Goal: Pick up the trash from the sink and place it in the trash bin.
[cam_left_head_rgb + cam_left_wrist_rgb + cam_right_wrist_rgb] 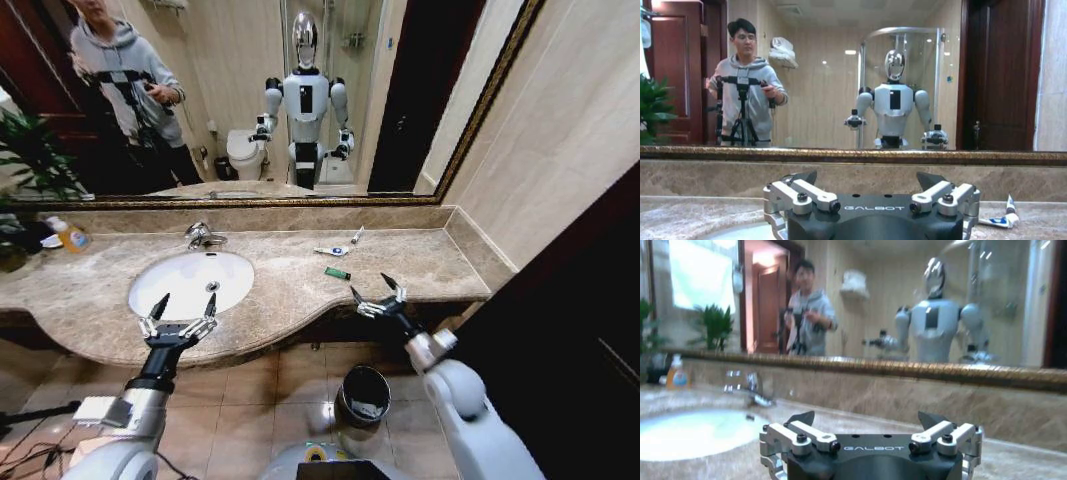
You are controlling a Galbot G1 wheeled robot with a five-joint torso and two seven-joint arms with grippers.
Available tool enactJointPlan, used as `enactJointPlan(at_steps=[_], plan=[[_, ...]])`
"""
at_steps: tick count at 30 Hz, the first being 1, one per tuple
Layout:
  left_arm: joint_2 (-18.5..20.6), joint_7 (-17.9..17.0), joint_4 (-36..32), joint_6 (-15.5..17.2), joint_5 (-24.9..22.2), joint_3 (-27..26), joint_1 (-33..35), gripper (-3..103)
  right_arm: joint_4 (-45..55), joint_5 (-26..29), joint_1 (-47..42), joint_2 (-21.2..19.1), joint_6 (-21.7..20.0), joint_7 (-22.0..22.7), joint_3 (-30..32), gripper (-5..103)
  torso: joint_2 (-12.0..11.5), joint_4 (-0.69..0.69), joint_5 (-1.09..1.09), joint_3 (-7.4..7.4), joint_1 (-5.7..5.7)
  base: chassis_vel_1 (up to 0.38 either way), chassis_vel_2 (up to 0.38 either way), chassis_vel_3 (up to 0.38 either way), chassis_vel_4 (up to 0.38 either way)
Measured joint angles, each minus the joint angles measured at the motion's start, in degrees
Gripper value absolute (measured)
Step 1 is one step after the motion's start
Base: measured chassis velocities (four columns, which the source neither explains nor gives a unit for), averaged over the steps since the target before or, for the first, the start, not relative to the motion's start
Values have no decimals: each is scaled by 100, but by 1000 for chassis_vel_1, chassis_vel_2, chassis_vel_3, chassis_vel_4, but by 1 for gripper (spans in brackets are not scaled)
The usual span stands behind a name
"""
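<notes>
The white oval sink [190,283] sits in the beige marble counter and its basin looks bare. The trash lies on the counter to its right: a white tube with blue marks [332,251], a white strip [357,235] and a small green-black piece [337,273]. My left gripper [182,312] is open over the basin's front rim. At the counter's front edge my right gripper [377,291] is open, just right of the green-black piece. The shiny metal trash bin [364,394] stands on the floor below the counter. The left wrist view has the left gripper [867,180] and the tube [997,220].
A chrome faucet [203,236] stands behind the basin and a bottle of orange liquid [70,236] at the counter's far left. A mirror runs along the back wall. The right wrist view has the right gripper [867,419], the sink [687,432] and the faucet [750,390].
</notes>
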Motion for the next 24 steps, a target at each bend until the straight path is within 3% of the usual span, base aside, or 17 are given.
enactJointPlan(at_steps=[6,11,24], plan=[[0,-1,0,0,0,0,0,100,-983,157,1050,-297,-180,-19,-762,100,0,1,1,0,0,0,0,0,0],[0,-1,0,0,0,0,0,100,-1980,87,1706,-251,122,-110,-1191,100,0,0,0,0,0,0,0,0,0],[0,-1,0,0,0,0,0,100,-2941,-201,2182,-62,105,-75,-1051,100,0,0,-1,-1,0,0,0,0,0]])
